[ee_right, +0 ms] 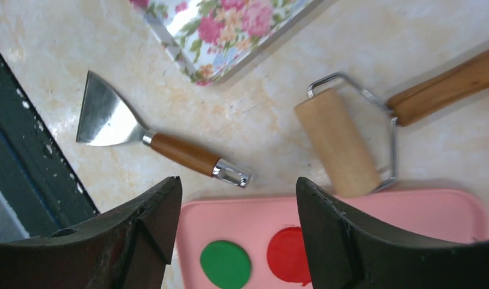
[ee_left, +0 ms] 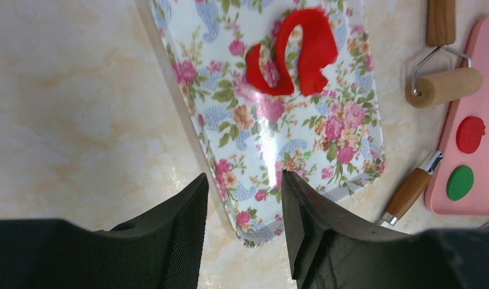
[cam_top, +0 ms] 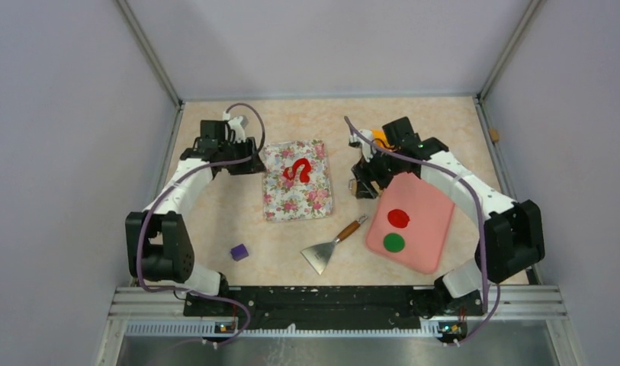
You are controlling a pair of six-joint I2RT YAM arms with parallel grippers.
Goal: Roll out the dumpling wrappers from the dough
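The right gripper (ee_right: 239,188) hung with its fingers apart and nothing between them, just over the rolling pin's roller, by the pink board (ee_right: 374,211). On that board lay the two finished wrappers, the red wrapper (cam_top: 399,218) and the green wrapper (cam_top: 393,242), side by side and flat. That was the first worry. A straight drop from there would likely have put a finger onto the rolling pin and knocked it.

The rolling pin (ee_right: 338,141) lay on the table with its roller right against the left edge of the board, its handle pointing away. A grab at the roller rather than the handle could have nudged it up onto the board and over the soft discs, or sent it rolling off toward the scraper (ee_right: 112,120).

The left gripper (ee_left: 242,180) was also spread and empty, poised by the left rim of the floral tray (ee_left: 187,114). The leftover dough strip (ee_left: 296,51) sat curled at the tray's far end, well apart from those fingers. The tray looked slick and light, so a push on its rim would probably have slid it across the table rather than held it still.

The strip itself was thin and ragged. Pinched as it lay, it might have torn or stuck to a finger, and rolled flat without being gathered first, it would have given a misshapen sheet rather than a clean round.
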